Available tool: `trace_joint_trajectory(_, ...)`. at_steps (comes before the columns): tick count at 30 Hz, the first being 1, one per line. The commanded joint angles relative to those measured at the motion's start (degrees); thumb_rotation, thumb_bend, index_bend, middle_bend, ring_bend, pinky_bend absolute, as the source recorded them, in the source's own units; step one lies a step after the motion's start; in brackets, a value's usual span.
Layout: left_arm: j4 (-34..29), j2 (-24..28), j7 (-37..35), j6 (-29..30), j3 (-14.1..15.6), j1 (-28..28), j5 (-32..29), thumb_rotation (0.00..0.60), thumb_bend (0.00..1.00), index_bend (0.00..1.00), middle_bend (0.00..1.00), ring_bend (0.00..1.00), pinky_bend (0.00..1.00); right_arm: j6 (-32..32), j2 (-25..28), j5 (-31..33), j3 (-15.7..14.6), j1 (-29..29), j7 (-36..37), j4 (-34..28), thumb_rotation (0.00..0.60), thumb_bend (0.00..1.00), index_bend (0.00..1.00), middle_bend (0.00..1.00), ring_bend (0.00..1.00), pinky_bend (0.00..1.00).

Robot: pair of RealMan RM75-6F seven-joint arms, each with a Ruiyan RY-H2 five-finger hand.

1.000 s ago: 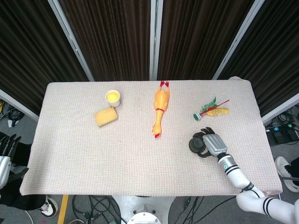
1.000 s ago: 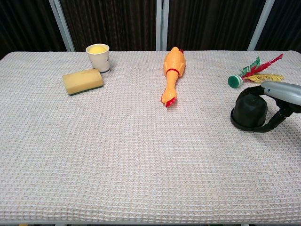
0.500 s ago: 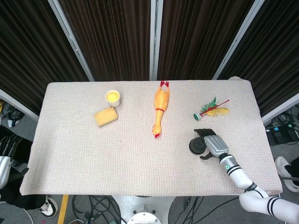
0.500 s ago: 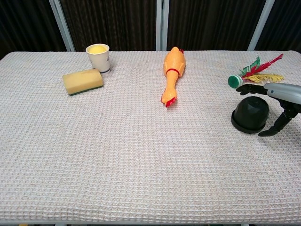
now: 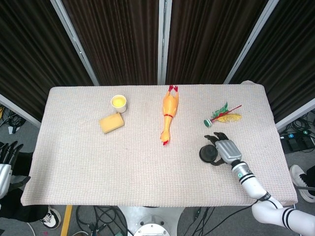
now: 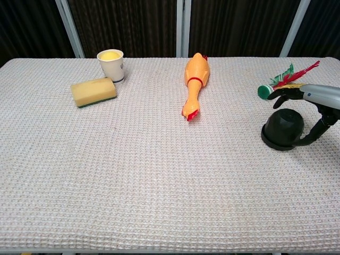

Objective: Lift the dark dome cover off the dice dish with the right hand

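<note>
Dark curtains hang behind the cloth-covered table (image 5: 147,167), and near its right edge we see the dark dome cover (image 6: 283,127) sitting on the dice dish (image 6: 276,144). Our right hand (image 6: 311,103) is just to the right of it, fingers (image 6: 281,97) spread, thumb at the dish's rim, nothing gripped. Our left hand (image 5: 6,156) hangs beyond the left edge, fingers apart.

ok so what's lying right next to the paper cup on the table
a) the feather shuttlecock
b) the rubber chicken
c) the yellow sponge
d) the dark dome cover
c: the yellow sponge lies just in front and to the left of the paper cup in the chest view, while the rubber chicken is mid-table and the feather shuttlecock and dark dome cover are far right.
</note>
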Motion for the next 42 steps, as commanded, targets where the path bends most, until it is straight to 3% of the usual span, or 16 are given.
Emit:
trace_joint_trajectory(1,0.03,0.03,-0.08,0.04,-0.02,0.00,0.03,0.600,0.11,0.09,0.03,0.00,0.10,-0.05,-0.29,-0.12,-0.03,0.08,-0.06,0.21,0.600,0.02,0.18,0.21,0.00,0.00)
trace_joint_trajectory(11,0.40,-0.03,-0.45,0.15,0.00,0.18,-0.08,0.600,0.11,0.09,0.03,0.00,0.10,0.57,-1.36,-0.16,0.28,0.10,-0.41,1.01,0.600,0.05,0.28,0.27,0.00,0.00)
trace_joint_trajectory(25,0.45,-0.03,-0.55,0.28,0.08,0.25,0.13,0.600,0.11,0.09,0.03,0.00,0.10,2.30,-1.29,-0.18,0.85,-0.26,-1.51,0.39,0.600,0.09,0.33,0.33,0.00,0.00)
trace_joint_trajectory(42,0.21,-0.04,-0.36,0.29,0.06,0.10,0.40,0.600,0.11,0.09,0.03,0.00,0.10,7.32,3.47,-0.51,3.11,-1.34,-2.84,-6.25,0.600,0.10,0.33,0.34,0.00,0.00)
